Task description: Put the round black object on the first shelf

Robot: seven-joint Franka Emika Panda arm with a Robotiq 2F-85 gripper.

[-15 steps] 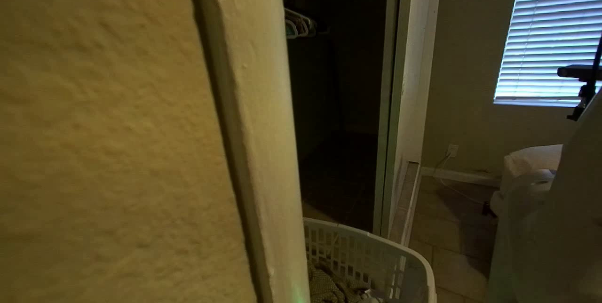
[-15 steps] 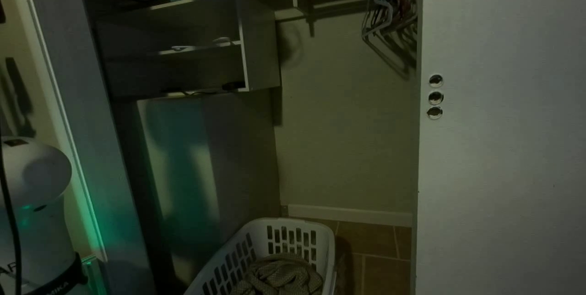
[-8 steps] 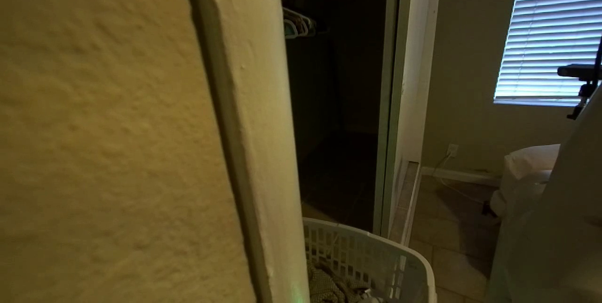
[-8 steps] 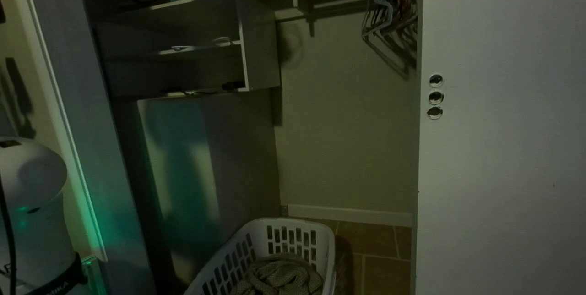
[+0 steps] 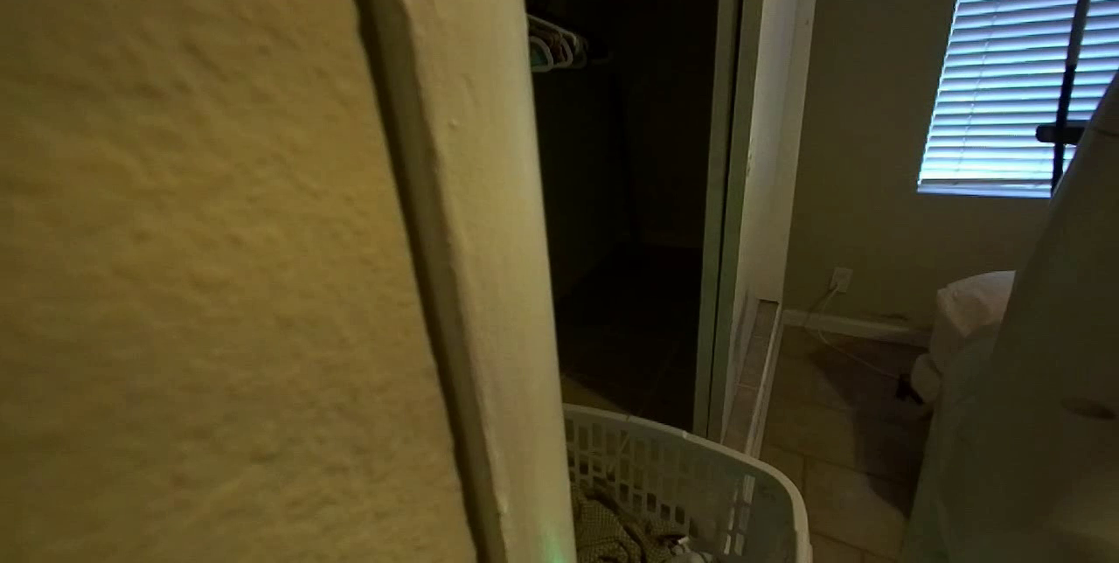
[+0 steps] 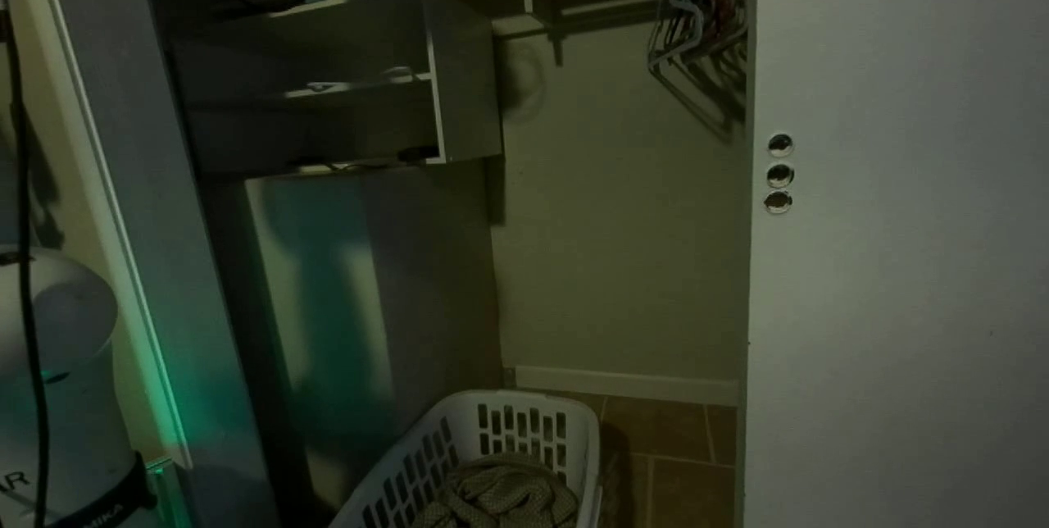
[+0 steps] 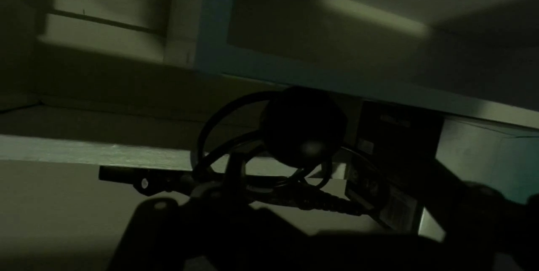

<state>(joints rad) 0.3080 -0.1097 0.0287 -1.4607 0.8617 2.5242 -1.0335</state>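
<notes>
Although the wrist view shows the round object [image 7: 304, 130] beside the shelf unit [image 7: 273, 68], contact unclear, I cannot make it out in either exterior view. With cable [image 7: 201, 166] at its nine o'clock and a box [image 7: 400, 130] at three, it appears beyond the gripper [image 7: 339, 162], whose fingers look spread. The basket [image 6: 587, 462] shows toward five or six o'clock in both exterior views, blinds [image 5: 1001, 91] at two in an exterior view alone.
</notes>
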